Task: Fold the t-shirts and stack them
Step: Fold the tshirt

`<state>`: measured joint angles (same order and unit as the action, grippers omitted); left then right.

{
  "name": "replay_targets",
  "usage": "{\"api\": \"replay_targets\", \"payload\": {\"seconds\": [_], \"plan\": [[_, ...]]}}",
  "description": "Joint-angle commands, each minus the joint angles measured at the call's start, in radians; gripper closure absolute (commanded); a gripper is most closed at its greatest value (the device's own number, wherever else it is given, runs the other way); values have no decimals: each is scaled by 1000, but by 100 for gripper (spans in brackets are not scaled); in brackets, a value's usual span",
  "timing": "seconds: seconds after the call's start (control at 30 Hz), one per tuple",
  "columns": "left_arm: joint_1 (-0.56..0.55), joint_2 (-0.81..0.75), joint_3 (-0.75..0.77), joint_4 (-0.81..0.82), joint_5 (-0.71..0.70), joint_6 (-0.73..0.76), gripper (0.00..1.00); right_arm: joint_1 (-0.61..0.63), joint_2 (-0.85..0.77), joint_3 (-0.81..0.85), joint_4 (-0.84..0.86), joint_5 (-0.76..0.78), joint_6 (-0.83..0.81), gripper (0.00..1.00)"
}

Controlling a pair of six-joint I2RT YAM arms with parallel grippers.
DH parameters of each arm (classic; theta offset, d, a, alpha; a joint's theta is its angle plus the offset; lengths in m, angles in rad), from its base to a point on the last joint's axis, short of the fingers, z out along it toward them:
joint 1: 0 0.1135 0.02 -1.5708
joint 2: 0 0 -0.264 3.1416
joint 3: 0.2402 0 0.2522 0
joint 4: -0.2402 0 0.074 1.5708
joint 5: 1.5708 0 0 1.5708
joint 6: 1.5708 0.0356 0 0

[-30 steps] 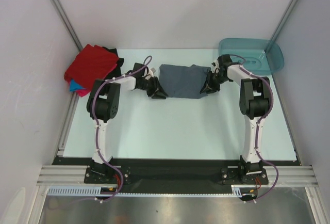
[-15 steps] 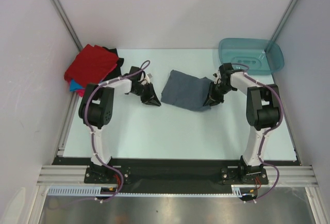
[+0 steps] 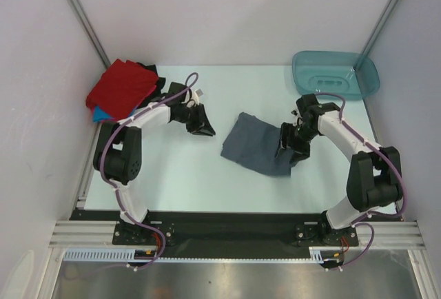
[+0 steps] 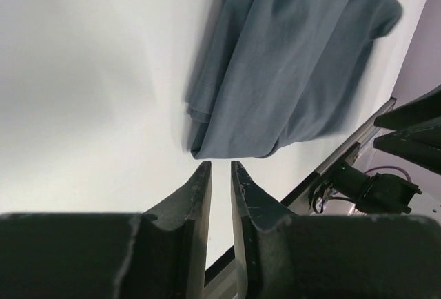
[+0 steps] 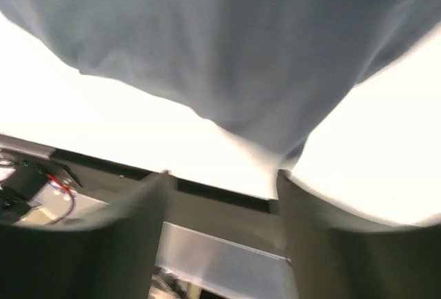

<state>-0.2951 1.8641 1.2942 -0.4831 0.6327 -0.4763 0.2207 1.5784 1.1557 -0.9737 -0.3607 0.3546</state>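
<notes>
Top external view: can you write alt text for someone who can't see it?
Seen from above, a grey-blue t-shirt lies rumpled mid-table with the right gripper at its right edge and the left gripper apart to its left. A red-topped shirt pile sits far left, a teal tub far right.

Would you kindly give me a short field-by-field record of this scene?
grey-blue shirt: rumpled, lying mid-table
red shirt: tops the pile, far-left corner
left gripper: jaws almost together, empty, clear of the grey-blue shirt
right gripper: jaws apart, at that shirt's right edge
teal tub: far-right corner
</notes>
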Motion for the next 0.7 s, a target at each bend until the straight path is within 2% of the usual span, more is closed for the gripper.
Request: {"api": "replay_targets", "payload": {"seconds": [0.0,0.1,0.13,0.2,0.33,0.5,0.57,0.6,0.67], "plan": [[-21,-34,48,-3,28,27,77,0,-70,5,-60,120,38,27],[-38,-20,85,-3,53,31,75,-9,-87,56,-106,198,56,13],[-50,-14,99,-6,61,33,74,-20,-90,71,-117,215,58,12],[-65,-2,146,-6,91,44,74,-29,-107,108,-117,247,67,10],[-117,90,235,8,145,38,67,-55,-100,156,-93,270,76,11],[-156,216,376,17,90,2,65,-87,-41,261,-80,244,70,11],[-160,274,427,8,61,-2,50,-90,-17,298,-79,232,67,11],[-159,293,466,9,42,1,47,-92,-6,315,-80,229,64,11],[-164,337,516,12,33,13,24,-95,12,358,-85,218,61,11]]}}
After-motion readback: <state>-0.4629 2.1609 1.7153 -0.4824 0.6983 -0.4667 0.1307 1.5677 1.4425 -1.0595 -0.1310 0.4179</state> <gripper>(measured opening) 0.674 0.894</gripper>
